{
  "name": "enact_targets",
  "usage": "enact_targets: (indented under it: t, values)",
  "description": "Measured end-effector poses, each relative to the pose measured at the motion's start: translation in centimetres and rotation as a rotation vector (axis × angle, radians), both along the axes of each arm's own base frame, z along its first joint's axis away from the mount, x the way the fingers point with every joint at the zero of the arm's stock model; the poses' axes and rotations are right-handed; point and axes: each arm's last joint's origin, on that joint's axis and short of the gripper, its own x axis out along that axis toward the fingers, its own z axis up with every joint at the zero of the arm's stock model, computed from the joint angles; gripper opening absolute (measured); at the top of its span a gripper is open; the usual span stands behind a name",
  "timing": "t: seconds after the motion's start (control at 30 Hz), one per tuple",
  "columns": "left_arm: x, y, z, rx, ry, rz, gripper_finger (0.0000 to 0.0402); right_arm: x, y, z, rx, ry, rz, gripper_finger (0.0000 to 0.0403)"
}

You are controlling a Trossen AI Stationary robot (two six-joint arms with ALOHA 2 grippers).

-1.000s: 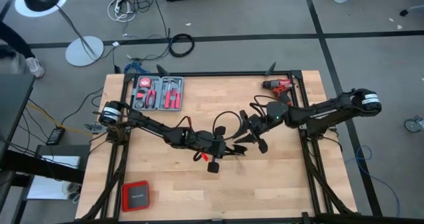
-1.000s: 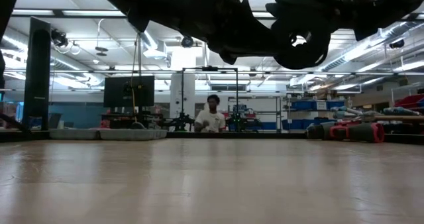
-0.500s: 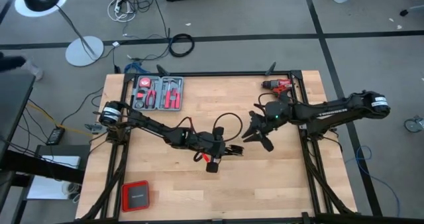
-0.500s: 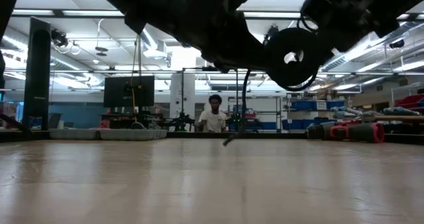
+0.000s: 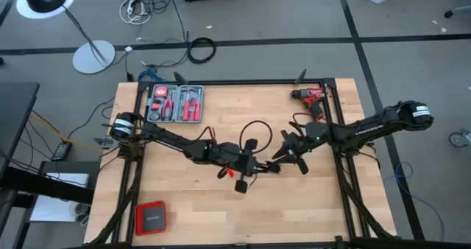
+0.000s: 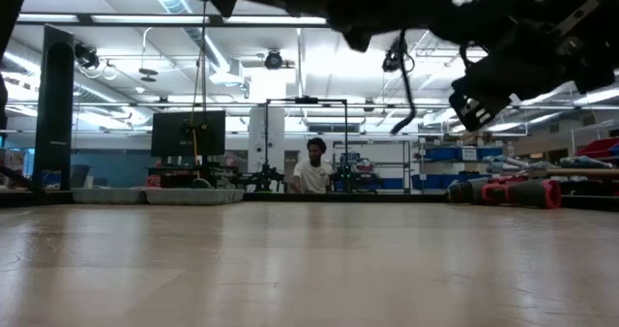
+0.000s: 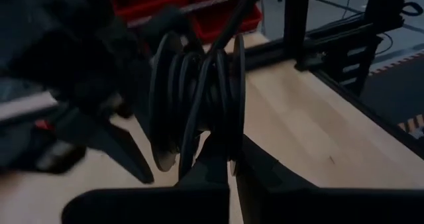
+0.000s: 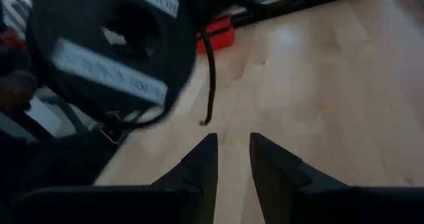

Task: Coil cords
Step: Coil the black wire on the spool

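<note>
Cord [image 5: 254,131] arches near left pincer [image 5: 259,168].

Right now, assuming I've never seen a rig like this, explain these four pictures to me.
Two dark robot arms work at a wooden table. One picture looks straight down, one looks level across the tabletop, and two come from cameras on the arms' wrists. The left gripper, at mid-table, is shut on a spool wound with thin black cord. The right gripper is beside it, open and empty. Also on the table: a plier case, a red drill and a red-edged box.
</note>
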Motion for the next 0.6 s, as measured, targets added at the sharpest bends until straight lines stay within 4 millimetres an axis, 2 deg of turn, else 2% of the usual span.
enact_targets:
  t: [0.27,0.47,0.6]
  values:
    - [1.0,0.2,2.9,0.131,-0.106,0.073,0.0008,-0.5,0.6,-0.2,0.053,-0.049,-0.008,0.0089]
    - [1.5,0.4,4.7,0.199,-0.16,0.164,0.0008,-0.3,0.5,0.8,0.054,-0.159,-0.038,0.0107]
    - [1.7,0.5,5.8,0.224,-0.194,0.208,0.0008,-0.3,0.4,0.8,0.057,-0.162,-0.06,0.0114]
